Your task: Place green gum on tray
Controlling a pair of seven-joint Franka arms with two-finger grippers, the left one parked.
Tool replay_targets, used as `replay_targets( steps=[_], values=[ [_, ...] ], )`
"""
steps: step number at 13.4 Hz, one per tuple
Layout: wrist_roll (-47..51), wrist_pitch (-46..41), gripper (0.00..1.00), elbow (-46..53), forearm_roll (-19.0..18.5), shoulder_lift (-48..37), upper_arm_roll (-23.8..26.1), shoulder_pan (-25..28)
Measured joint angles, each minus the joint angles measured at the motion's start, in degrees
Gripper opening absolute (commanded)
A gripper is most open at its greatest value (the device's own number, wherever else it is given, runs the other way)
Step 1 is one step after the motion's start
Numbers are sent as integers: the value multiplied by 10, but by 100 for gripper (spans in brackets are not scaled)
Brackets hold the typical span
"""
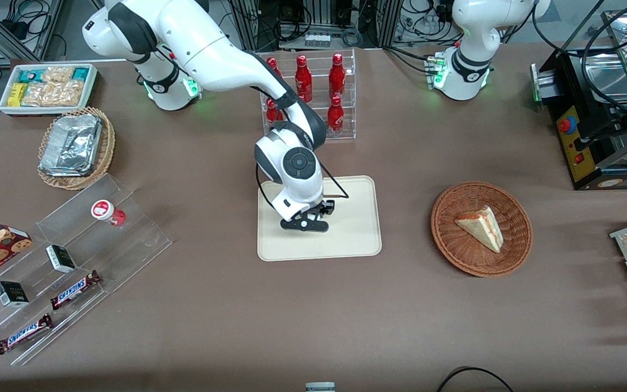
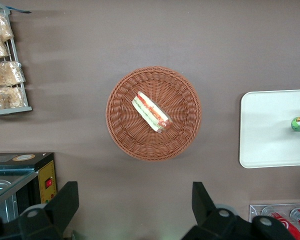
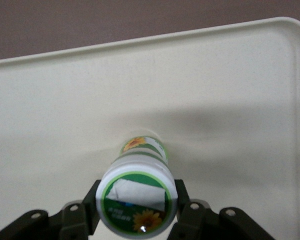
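Gripper (image 1: 313, 222) from the front sits low over the cream tray (image 1: 357, 239), which lies mid-desk on the brown desk (image 1: 292, 326). The arm's own wrist blocks the bottle here. Past the tray's edge farther from the camera stands a clear rack of red bottles (image 1: 319, 87). Toward the parked arm's end is a round wicker basket (image 1: 515, 256) with a sandwich wedge (image 1: 482, 226). Toward the working arm's end, a clear stepped stand holds a red-lidded bottle (image 1: 105, 211) and Snickers bars (image 1: 74, 289), plus a second basket with foil trays (image 1: 71, 144).

The left wrist view shows the same woven basket (image 2: 120, 125) and the smooth tray (image 2: 270, 135) with rounded corners; a bit of the green gum (image 2: 296, 123) peeks in at the frame edge, over the tray.

In the right wrist view the black fingers (image 3: 182, 207) are closed on the green gum (image 3: 138, 197), one each side just under its green-rimmed lid. The bottle is upright, its base on or just above the tray (image 3: 230, 90), can't tell which. There's a sunflower on the label and a shadow on the matte plastic.
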Motion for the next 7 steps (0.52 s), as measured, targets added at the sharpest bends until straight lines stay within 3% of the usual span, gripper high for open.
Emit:
replay_targets(
  steps=[3,7],
  values=[
    [0,6,100,1,-36,2,0,0],
    [-2,6,100,13,-40,0,-1,1]
  ],
)
